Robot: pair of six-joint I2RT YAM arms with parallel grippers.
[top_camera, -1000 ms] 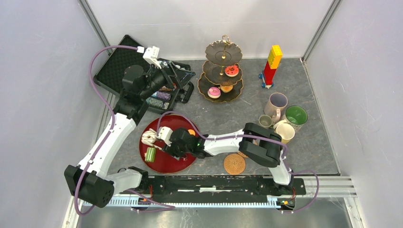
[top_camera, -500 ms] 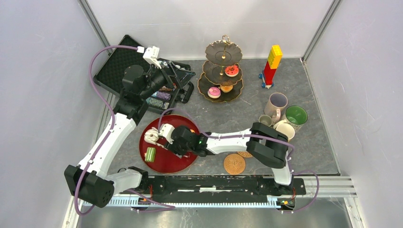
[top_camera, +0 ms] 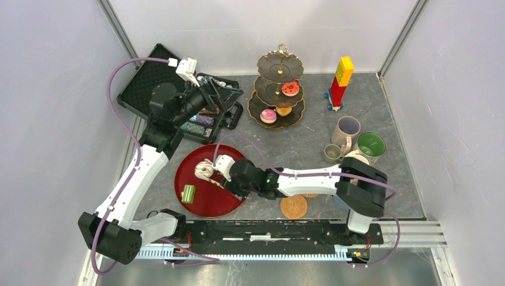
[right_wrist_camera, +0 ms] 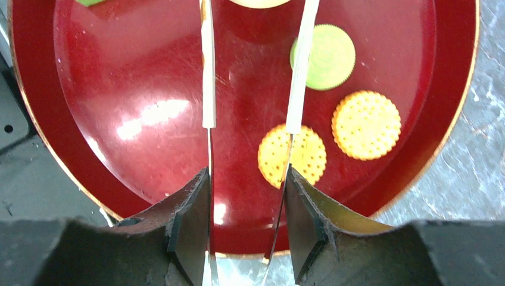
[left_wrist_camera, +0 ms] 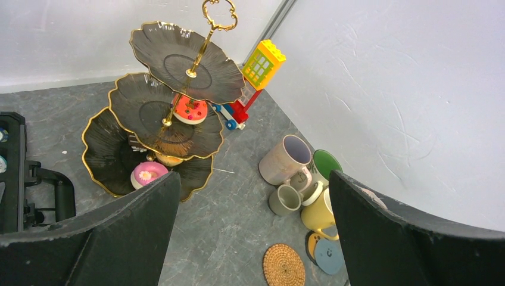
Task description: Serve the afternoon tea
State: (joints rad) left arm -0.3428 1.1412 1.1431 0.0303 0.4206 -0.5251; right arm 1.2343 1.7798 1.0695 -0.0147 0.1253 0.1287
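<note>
1. The right claw pinches the metal tongs. Its wrist view shows both blades squeezed between the fingers, above the red tray.
2. Only the top view shows a striped cake at the tongs' tips, over the tray's far side.
3. The left claw is spread wide. Its view shows the stand, which holds a red donut and a pink donut, with the mugs to the right.

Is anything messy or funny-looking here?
Nothing looks spilled or broken. The mugs huddle together on the right, while the woven coaster lies bare with no mug on it. The stand has an empty top tier.
</note>
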